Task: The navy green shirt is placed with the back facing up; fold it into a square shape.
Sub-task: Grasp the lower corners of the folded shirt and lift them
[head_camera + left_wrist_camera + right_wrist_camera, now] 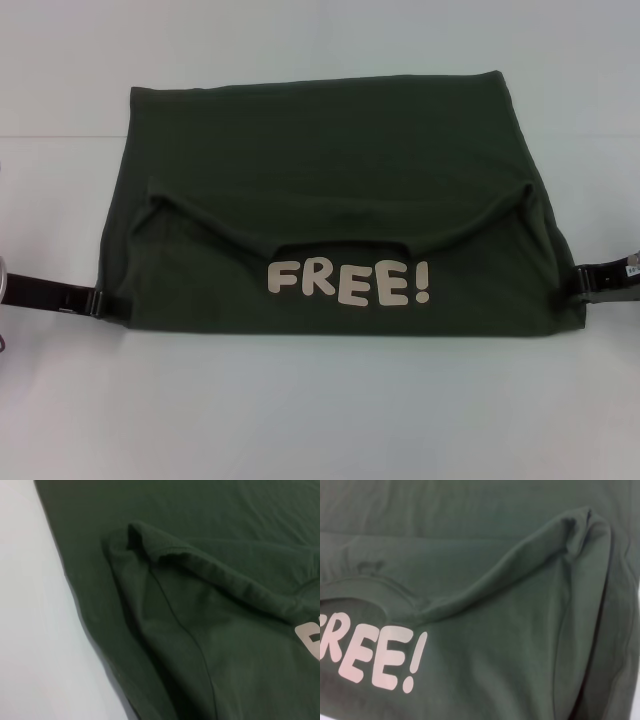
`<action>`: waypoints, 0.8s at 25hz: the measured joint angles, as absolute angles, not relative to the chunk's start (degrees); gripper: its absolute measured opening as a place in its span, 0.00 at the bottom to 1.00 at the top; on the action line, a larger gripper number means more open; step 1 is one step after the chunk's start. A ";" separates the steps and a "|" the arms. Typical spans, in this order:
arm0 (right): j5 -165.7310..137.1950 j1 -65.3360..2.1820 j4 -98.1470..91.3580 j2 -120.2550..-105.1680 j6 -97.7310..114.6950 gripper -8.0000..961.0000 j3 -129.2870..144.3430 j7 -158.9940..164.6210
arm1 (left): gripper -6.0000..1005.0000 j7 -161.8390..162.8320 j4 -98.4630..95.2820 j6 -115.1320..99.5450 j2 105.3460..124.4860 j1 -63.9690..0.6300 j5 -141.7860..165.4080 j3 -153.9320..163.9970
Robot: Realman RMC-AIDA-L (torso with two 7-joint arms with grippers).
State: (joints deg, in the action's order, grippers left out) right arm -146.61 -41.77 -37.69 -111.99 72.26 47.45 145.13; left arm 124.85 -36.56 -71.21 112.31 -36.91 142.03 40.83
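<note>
The navy green shirt [330, 150] lies folded into a wide rectangle on the white table. A folded-over layer with a curved edge lies across its near half, above a cream print "FREE!" [347, 284]. My left gripper [98, 302] is at the shirt's near left edge. My right gripper [582, 281] is at its near right edge. Both are low at table level. The left wrist view shows a raised fold corner of the shirt [200, 645]. The right wrist view shows the other fold corner [495, 540] and the print [370, 655].
The white table [320, 420] extends around the shirt on all sides, with a wide bare strip in front. A strip of table [30, 630] shows beside the shirt's edge in the left wrist view.
</note>
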 joint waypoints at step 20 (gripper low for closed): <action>-146.44 -39.77 -37.86 -108.90 89.69 0.05 42.36 136.18 | 0.09 127.55 -38.49 -90.05 109.31 -35.61 143.34 37.75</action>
State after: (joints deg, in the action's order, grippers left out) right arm -146.44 -39.77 -37.86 -108.90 89.69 42.36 136.18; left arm 127.55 -38.49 -90.05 109.31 -35.61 143.34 37.75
